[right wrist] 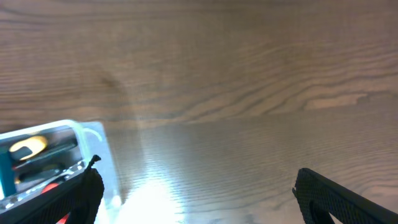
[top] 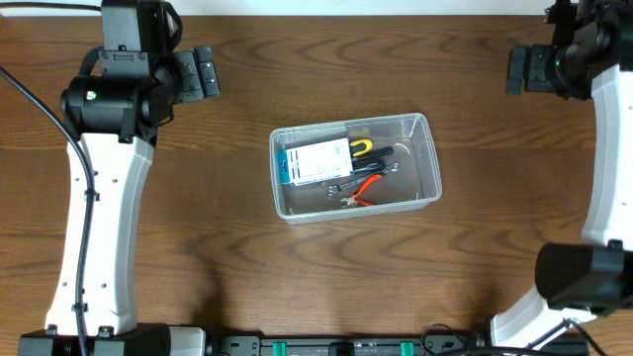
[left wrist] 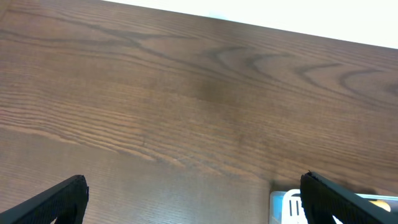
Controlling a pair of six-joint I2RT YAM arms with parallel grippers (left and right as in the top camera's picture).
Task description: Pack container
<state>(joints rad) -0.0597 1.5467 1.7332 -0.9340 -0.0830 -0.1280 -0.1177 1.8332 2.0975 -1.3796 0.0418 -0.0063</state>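
The clear plastic container (top: 431, 158) stands at the middle of the table. Inside it lie a blue-and-white cardboard box (top: 315, 162), a yellow-and-black tool (top: 366, 149), red-handled pliers (top: 366, 186) and a small wrench (top: 341, 186). My left gripper (top: 205, 71) is open and empty at the far left, raised above the table. My right gripper (top: 516, 69) is open and empty at the far right. The left wrist view catches the container's corner (left wrist: 280, 202); the right wrist view shows its corner (right wrist: 93, 140) at lower left.
The dark wood table (top: 198, 247) runs to a white far edge (left wrist: 249, 18). The arms' white links stand at the left (top: 99, 227) and right (top: 608, 168) sides.
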